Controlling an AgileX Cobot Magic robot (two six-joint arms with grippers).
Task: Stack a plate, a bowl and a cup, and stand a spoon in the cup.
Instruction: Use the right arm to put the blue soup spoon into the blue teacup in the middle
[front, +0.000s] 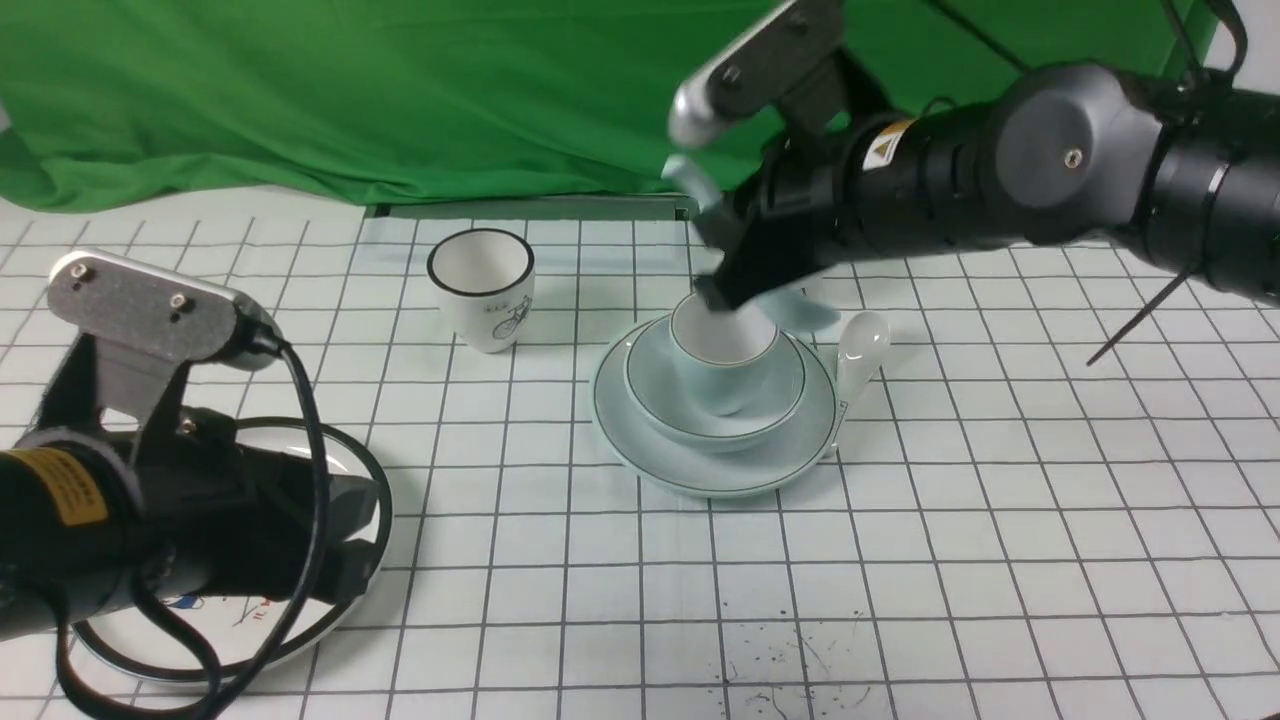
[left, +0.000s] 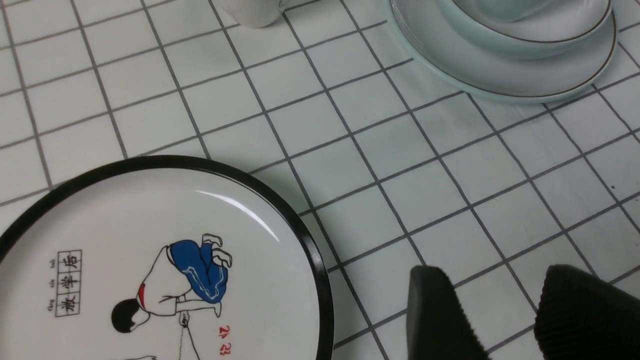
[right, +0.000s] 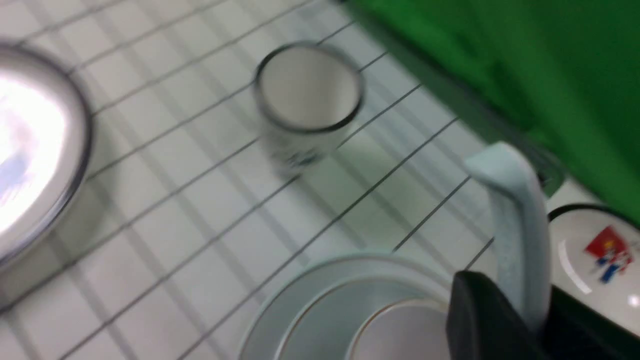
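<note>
The pale blue-green plate (front: 715, 470) carries the bowl (front: 700, 420), and the cup (front: 725, 345) sits in the bowl. My right gripper (front: 735, 290) hangs just above the cup's far rim, shut on a pale spoon (front: 692, 185) whose handle sticks up past the fingers. The right wrist view shows that spoon (right: 515, 225) pinched in the right gripper (right: 515, 292), over the cup (right: 400, 335), bowl (right: 320, 320) and plate (right: 280, 300). A second spoon (front: 862, 350) lies beside the plate's right edge. My left gripper (left: 495, 280) is open and empty.
A black-rimmed cup (front: 482, 290) stands left of the stack. A black-rimmed cartoon plate (left: 150, 260) lies under my left gripper (front: 360, 540) at the near left. A black-rimmed bowl with a red picture (right: 595, 260) sits beyond the stack. Green cloth backs the table.
</note>
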